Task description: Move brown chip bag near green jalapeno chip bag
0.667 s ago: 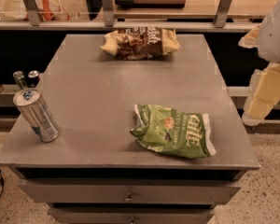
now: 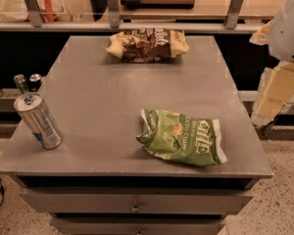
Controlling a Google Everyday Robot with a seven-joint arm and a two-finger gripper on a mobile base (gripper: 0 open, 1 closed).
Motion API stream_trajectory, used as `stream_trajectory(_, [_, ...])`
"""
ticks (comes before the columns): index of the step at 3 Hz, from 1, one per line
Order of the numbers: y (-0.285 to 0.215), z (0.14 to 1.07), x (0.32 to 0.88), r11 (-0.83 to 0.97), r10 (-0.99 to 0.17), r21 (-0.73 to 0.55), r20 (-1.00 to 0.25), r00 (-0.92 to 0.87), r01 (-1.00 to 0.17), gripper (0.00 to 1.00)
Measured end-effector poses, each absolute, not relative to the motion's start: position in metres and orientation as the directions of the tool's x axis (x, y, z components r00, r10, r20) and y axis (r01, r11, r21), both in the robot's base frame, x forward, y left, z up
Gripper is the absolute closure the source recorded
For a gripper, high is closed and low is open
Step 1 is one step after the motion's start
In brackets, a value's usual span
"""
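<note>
The brown chip bag [image 2: 148,45] lies at the tabletop's [image 2: 112,102] far edge, well beyond the green jalapeno chip bag [image 2: 182,137]. It looks light, crinkly, slippery and easily crushed, so a gentle pinch across its puffed middle seems safest. The end effector [image 2: 265,125] hangs right of the green bag, off the tabletop. It is released, not clenched.

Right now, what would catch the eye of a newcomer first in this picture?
The bright green jalapeno chip bag lies at the front right of the table, and the brown chip bag lies at the far edge. A silver can stands at the front left; the pincer hangs beyond the right edge.
</note>
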State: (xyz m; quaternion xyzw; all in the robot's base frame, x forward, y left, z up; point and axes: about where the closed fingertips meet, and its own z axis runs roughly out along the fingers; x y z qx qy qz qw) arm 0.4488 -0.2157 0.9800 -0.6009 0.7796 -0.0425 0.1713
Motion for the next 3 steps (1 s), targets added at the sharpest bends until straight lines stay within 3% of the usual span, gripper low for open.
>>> stream_trajectory(3, [-0.181, 1.002, 0.613, 0.347, -0.892, -0.445, -0.428, -0.143, -0.826, 0.0])
